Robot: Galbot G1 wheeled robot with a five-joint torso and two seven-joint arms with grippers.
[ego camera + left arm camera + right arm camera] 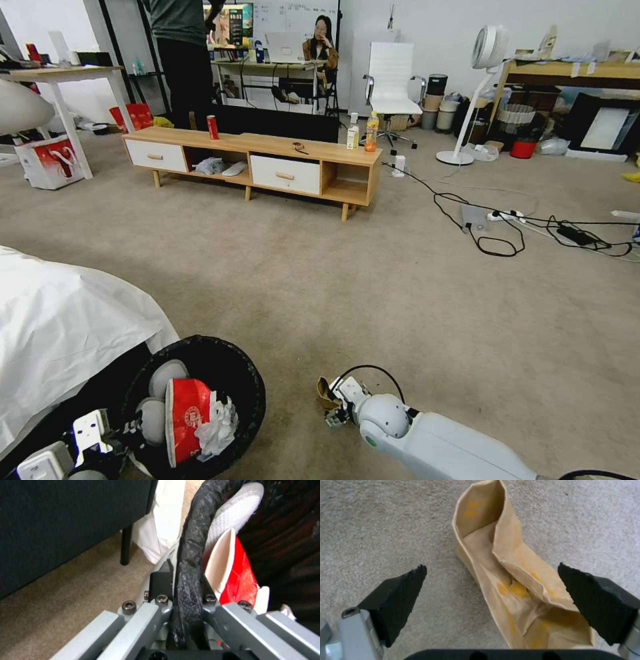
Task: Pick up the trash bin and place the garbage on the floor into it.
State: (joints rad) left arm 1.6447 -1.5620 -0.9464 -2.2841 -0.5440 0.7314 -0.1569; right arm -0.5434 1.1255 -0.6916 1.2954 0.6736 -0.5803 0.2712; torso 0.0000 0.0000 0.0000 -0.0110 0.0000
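**Bin held close while the right hand straddles a paper bag**

The floor (373,293), a wide stretch of beige carpet, runs from the robot out to a low wooden bench (253,160) and a tangle of cables (533,230). At the robot's left, beside a white-draped piece of furniture (60,327), sits the trash bin (257,393), its black liner rolled over the rim. The left hand (186,597) is clamped on that rim, one finger inside and one outside, which keeps the bin within reach of the next drop. Inside lie a crushed red-white cup (188,417), a crumpled tissue (219,427) and pale rounded pieces I cannot identify.

To the right, the right hand (491,590) hangs low over a tan paper bag (506,580) lying on the carpet, its black pads (403,590) spread wide on either side, touching nothing, so placed to close across the folded paper.

The bin's base is cut off from view, so I cannot tell whether it is lifted or resting.
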